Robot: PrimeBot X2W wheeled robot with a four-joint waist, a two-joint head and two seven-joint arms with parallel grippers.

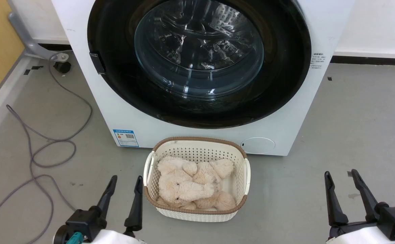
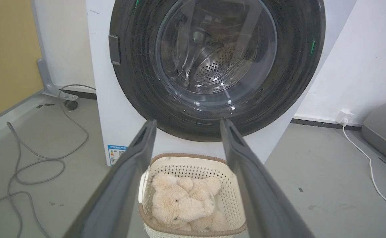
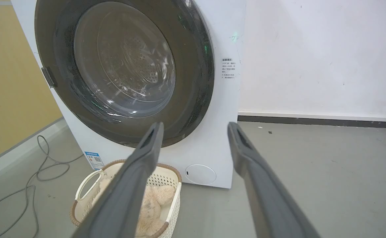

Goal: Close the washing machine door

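Note:
The white washing machine (image 1: 197, 135) (image 2: 120, 125) (image 3: 212, 138) stands straight ahead. Its round black door (image 1: 278, 84) (image 2: 140, 76) (image 3: 193, 82) lies flat against the front, the glass bowl window (image 1: 199, 54) showing the steel drum behind it. A small handle tab (image 1: 97, 63) sits on the door's left rim. My left gripper (image 1: 125, 181) (image 2: 186, 124) is open low at the left, well short of the machine. Low at the right, my right gripper (image 1: 340, 174) (image 3: 194, 127) is open too. Nothing is between either pair of fingers.
A cream perforated basket (image 1: 241, 159) (image 2: 227, 201) (image 3: 87, 185) holding beige plush toys (image 1: 190, 184) sits on the grey floor just before the machine, between my grippers. Grey cables (image 1: 48, 149) loop on the floor at the left. A white cord (image 2: 368, 165) and a wall socket (image 2: 344, 116) are at the right.

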